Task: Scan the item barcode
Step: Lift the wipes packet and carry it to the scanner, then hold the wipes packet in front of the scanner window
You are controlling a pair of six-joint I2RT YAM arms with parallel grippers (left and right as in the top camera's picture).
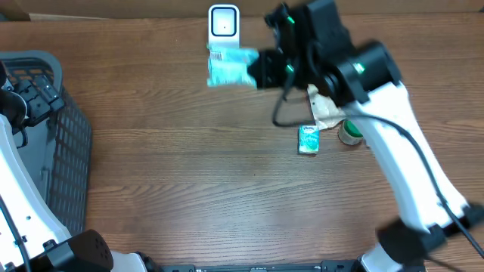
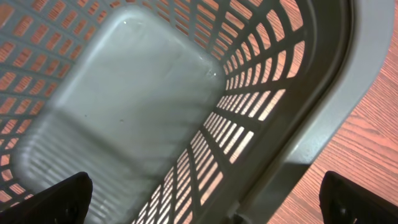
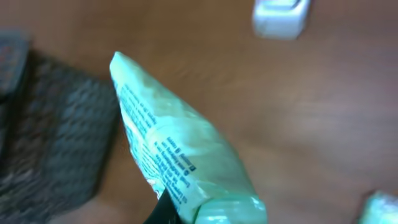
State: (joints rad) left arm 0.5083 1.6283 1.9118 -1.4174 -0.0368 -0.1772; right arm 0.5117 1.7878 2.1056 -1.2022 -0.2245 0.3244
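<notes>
A light green packet [image 1: 229, 66] with a barcode label hangs in the air just in front of the white scanner [image 1: 224, 23] at the table's back. My right gripper [image 1: 261, 68] is shut on the packet's right end. In the right wrist view the packet [image 3: 180, 162] fills the middle, printed side showing, and the scanner [image 3: 280, 15] lies beyond it at the top. My left gripper [image 2: 208, 199] stands open above the grey basket [image 2: 124, 106], with nothing between its fingers [image 2: 59, 199].
The grey slatted basket [image 1: 53, 143] sits at the table's left edge. A small green box [image 1: 308, 140], a crumpled white packet [image 1: 325, 109] and a small tub with a green lid lie right of centre, under my right arm.
</notes>
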